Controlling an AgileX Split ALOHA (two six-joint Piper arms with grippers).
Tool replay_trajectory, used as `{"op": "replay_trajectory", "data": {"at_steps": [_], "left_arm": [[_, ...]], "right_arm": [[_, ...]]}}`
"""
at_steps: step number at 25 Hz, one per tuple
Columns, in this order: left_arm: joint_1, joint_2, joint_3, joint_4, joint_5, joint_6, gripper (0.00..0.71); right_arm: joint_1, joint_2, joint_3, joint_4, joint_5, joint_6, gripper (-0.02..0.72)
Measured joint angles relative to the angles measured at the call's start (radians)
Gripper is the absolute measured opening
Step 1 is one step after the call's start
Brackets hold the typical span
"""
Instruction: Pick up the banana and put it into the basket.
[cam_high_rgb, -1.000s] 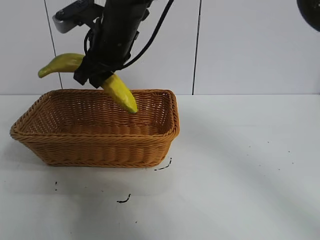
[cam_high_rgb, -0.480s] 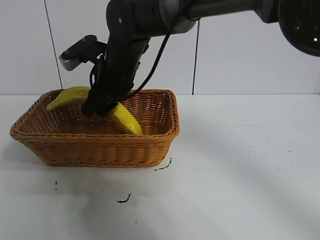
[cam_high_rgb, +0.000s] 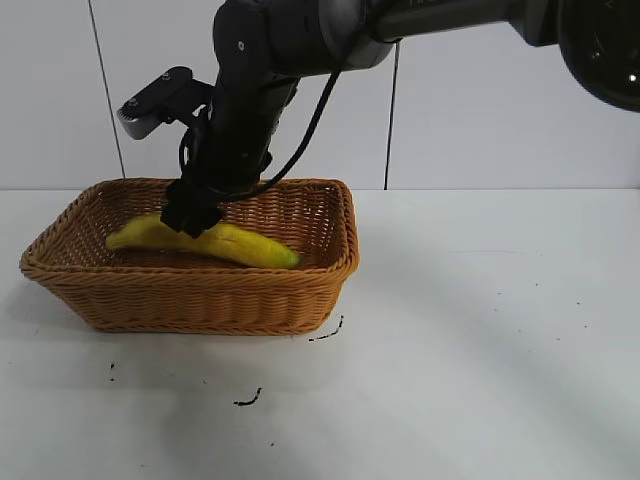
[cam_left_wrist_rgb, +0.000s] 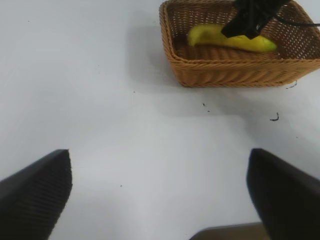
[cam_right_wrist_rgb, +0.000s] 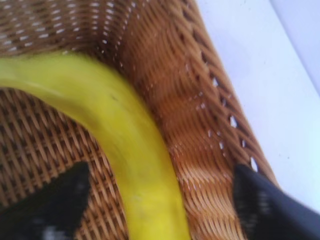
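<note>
The banana (cam_high_rgb: 215, 241) is down inside the basket (cam_high_rgb: 200, 300), lying on the woven floor; its long axis runs along the basket's length, nearly level, one end toward the left end of the basket in the exterior view, the other tipped slightly lower toward the right end near the front wall. The right gripper (cam_high_rgb: 192, 215) sits directly over the banana's middle, reaching down past the braided rim; the right wrist view shows its two dark fingers (cam_right_wrist_rgb: 45, 210) spread wide with the yellow fruit running between them and wicker visible on either side, so the pincer stands open and clear of the skin. That same view shows the banana curving across the basket floor close to a sloping side wall. The left gripper (cam_left_wrist_rgb: 160, 200) hangs well apart from the basket over the white table (cam_high_rgb: 480, 340), its fingers splayed wide with nothing between them; a few small dark specks (cam_high_rgb: 248, 400) lie on the table just in front of the basket.
</note>
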Motion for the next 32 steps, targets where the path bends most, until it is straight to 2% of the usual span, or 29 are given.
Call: {"op": "replay_trajectory", "data": {"at_steps": [1, 4, 6, 8, 11, 16, 22, 26, 32], "left_arm": [[0.000, 0.000, 0.000, 0.000, 0.000, 0.000, 0.690], [0.000, 0.000, 0.000, 0.000, 0.000, 0.000, 0.690], [0.000, 0.000, 0.000, 0.000, 0.000, 0.000, 0.690], [0.000, 0.000, 0.000, 0.000, 0.000, 0.000, 0.690], [0.000, 0.000, 0.000, 0.000, 0.000, 0.000, 0.690], [0.000, 0.000, 0.000, -0.001, 0.000, 0.000, 0.690], [0.000, 0.000, 0.000, -0.001, 0.000, 0.000, 0.690], [0.000, 0.000, 0.000, -0.001, 0.000, 0.000, 0.690], [0.000, 0.000, 0.000, -0.001, 0.000, 0.000, 0.690]], "right_arm": [[0.000, -0.014, -0.010, 0.000, 0.035, 0.060, 0.692], [-0.009, -0.039, -0.064, 0.010, 0.165, 0.179, 0.692], [-0.033, -0.041, -0.117, 0.041, 0.260, 0.221, 0.692], [-0.069, -0.041, -0.158, 0.076, 0.322, 0.245, 0.692], [-0.148, -0.042, -0.190, 0.108, 0.362, 0.271, 0.692], [-0.323, -0.042, -0.194, 0.108, 0.448, 0.300, 0.692], [-0.494, -0.042, -0.194, 0.108, 0.486, 0.303, 0.692], [-0.572, -0.042, -0.194, 0.108, 0.531, 0.293, 0.692], [-0.630, -0.043, -0.194, 0.108, 0.543, 0.287, 0.687]]}}
